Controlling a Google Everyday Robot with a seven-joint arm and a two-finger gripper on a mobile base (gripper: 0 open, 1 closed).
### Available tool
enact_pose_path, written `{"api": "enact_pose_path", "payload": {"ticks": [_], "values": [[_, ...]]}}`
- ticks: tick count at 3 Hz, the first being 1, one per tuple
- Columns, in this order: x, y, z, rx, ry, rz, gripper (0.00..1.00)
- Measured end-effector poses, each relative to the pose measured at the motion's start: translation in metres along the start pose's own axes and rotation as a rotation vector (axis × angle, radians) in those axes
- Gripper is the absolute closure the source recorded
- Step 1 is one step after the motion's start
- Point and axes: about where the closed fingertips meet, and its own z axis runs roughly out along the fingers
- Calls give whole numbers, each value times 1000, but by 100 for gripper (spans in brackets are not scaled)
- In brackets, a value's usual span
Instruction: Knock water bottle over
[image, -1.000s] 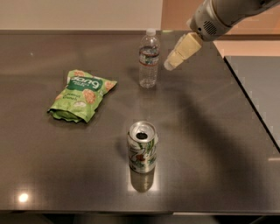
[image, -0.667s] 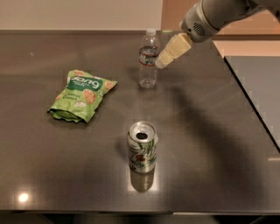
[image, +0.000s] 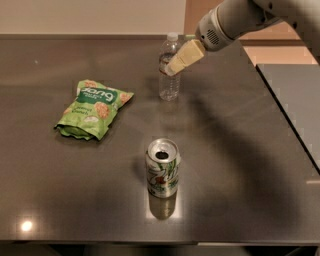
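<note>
The water bottle (image: 169, 67) is small, clear and ribbed, with a white cap and a narrow label band. It stands upright at the back middle of the dark table (image: 240, 165). My gripper (image: 176, 65) comes in from the upper right on a grey-white arm. Its cream-coloured tip overlaps the right side of the bottle at the level of the label band. The tip hides part of the bottle's upper right side.
A green-and-white soda can (image: 162, 168) stands open-topped at the front middle. A green snack bag (image: 93, 108) lies flat at the left. A second grey surface (image: 295, 95) adjoins the table at the right, across a narrow gap.
My gripper has moved left and slightly down, from well right of the bottle to against its upper right side. The bottle still stands upright in the same place.
</note>
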Motion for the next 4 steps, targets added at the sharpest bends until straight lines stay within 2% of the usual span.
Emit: {"api": "enact_pose_path", "payload": {"ticks": [1, 2, 4], "values": [[-3, -3, 13, -13, -22, 29, 0], [-5, -1, 23, -36, -40, 47, 16], [-13, 5, 26, -69, -64, 63, 62]]}}
